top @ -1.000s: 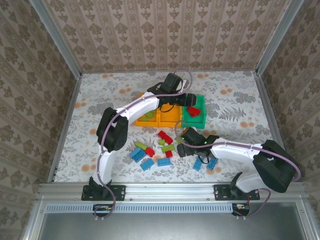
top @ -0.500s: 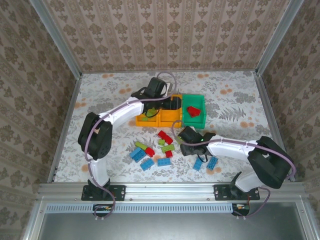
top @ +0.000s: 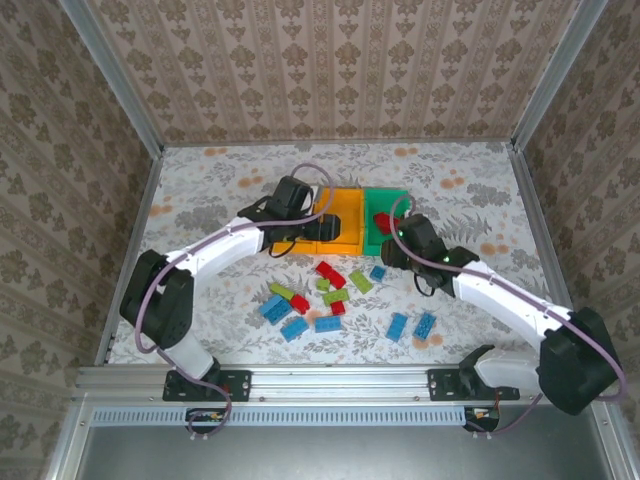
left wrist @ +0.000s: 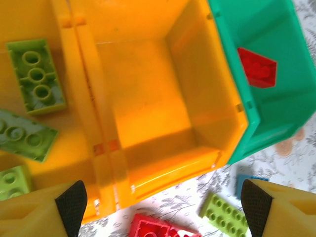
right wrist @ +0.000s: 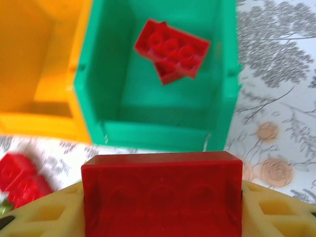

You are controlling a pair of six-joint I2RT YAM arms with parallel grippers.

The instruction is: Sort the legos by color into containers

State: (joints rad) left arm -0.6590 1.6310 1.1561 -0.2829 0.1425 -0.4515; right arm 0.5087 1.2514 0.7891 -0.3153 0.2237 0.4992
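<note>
The floral table (top: 220,190) carries everything. The left arm (top: 215,250) reaches across to the bins (top: 345,193). The right arm (top: 500,295) bends in toward the green bin (top: 388,191) at the right end of the row. Next to that, the middle bin (left wrist: 148,98), orange, is empty. The left bin (left wrist: 24,19), also orange, holds lime bricks (left wrist: 37,74).

The left gripper (left wrist: 160,205) hangs over the near edge of the orange bins, its fingers spread wide with nothing between them. The right gripper (right wrist: 162,207) sits just short of the green bin's near wall, pinching a red brick (right wrist: 162,182) by its ends.

A red pair (right wrist: 170,49), one brick askew over the other, lies on the green bin's floor. Loose bricks (top: 328,323) in red, blue and lime are scattered on the table just in front of the bins.
</note>
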